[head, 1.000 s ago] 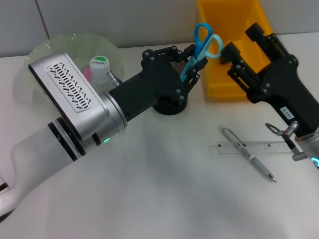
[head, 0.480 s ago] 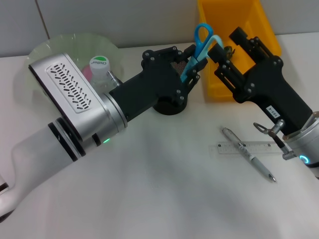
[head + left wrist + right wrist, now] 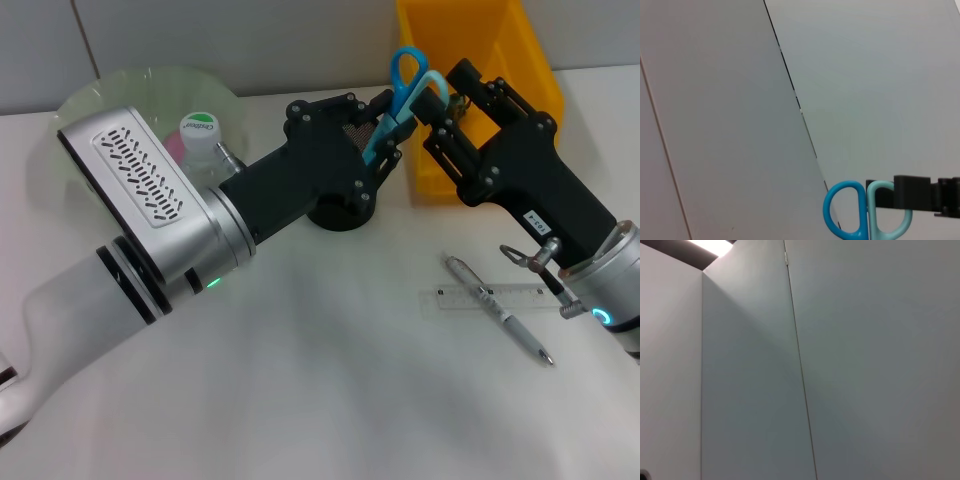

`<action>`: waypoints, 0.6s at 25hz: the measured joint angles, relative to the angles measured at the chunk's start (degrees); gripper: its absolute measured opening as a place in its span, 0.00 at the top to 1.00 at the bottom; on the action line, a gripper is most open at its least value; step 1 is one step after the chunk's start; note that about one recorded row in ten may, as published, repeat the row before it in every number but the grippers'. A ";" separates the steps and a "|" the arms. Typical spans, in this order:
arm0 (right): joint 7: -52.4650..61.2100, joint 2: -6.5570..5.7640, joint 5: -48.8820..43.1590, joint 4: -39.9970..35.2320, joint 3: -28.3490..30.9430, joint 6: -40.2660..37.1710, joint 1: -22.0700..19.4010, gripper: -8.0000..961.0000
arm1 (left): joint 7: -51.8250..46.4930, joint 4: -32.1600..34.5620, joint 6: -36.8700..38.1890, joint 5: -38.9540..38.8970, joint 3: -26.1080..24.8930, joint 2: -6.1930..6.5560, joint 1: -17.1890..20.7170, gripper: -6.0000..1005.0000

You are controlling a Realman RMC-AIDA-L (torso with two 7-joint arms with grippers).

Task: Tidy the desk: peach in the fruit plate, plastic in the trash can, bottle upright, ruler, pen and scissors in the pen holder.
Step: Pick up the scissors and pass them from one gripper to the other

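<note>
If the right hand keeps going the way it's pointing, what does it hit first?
Probably the blue scissors handles held in the left gripper above the black pen holder; the right hand points toward them, though depth is unclear.

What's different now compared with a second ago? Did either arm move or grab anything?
The right gripper has swung left, from over the yellow bin to right beside the scissors' blue handles; whether it touches them is unclear. The left gripper stays at the pen holder with the scissors. The pen, ruler and bottle have not moved.
</note>
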 joint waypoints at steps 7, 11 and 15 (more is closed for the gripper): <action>-0.01 0.00 -0.01 0.90 -0.03 1.24 0.72 0.54 | 0.00 0.00 0.19 0.00 0.03 0.00 0.05 0.74; -0.01 0.01 -0.01 0.95 -0.09 1.30 0.78 0.57 | 0.00 0.00 0.22 0.01 0.23 0.00 0.08 0.74; 0.06 0.00 -0.01 1.08 -0.09 1.55 0.89 0.58 | 0.00 0.00 0.24 0.00 0.26 0.00 0.09 0.74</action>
